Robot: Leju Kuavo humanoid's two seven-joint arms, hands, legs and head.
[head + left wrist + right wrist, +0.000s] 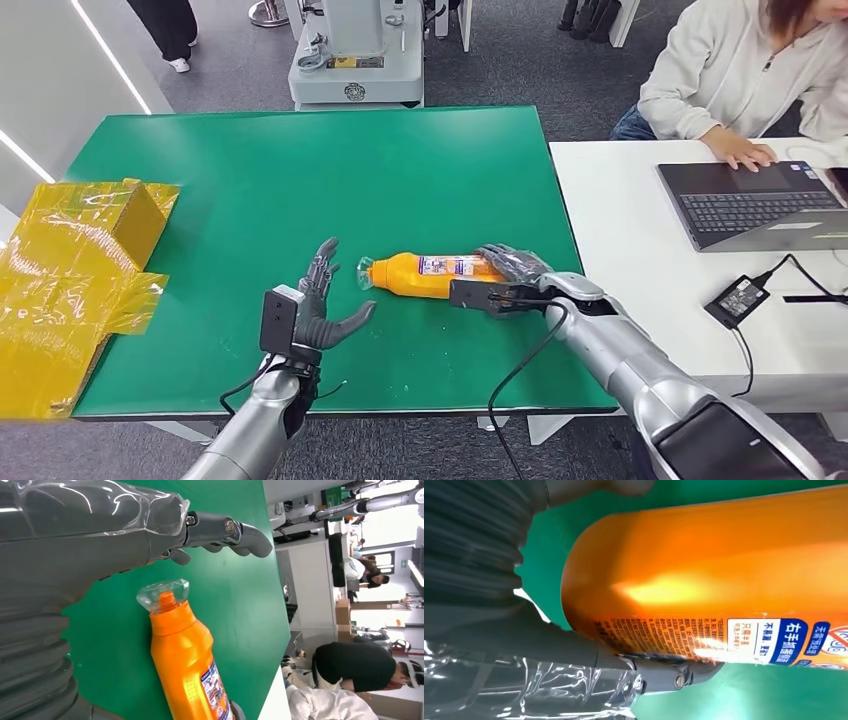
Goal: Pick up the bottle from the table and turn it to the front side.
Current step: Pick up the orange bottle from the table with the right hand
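While the yellow plastic wrap just sits way off at the left edge doing nothing, the action is all mid-tabletop. Left hand is empty, fingers spread wide, parked just beside the clear cap end of the bottle but not touching it. The orange bottle lies flat on its side on the green, cap pointing at that left hand, base end under the right hand. The right hand wraps fingers over the base; in the right wrist view a finger presses along the label edge, so I'd call it gripping, though not lifted yet. My take: squeeze firm before lifting since the body looks slick, raise it level, then roll the wrist slowly and let the left hand steady the neck.
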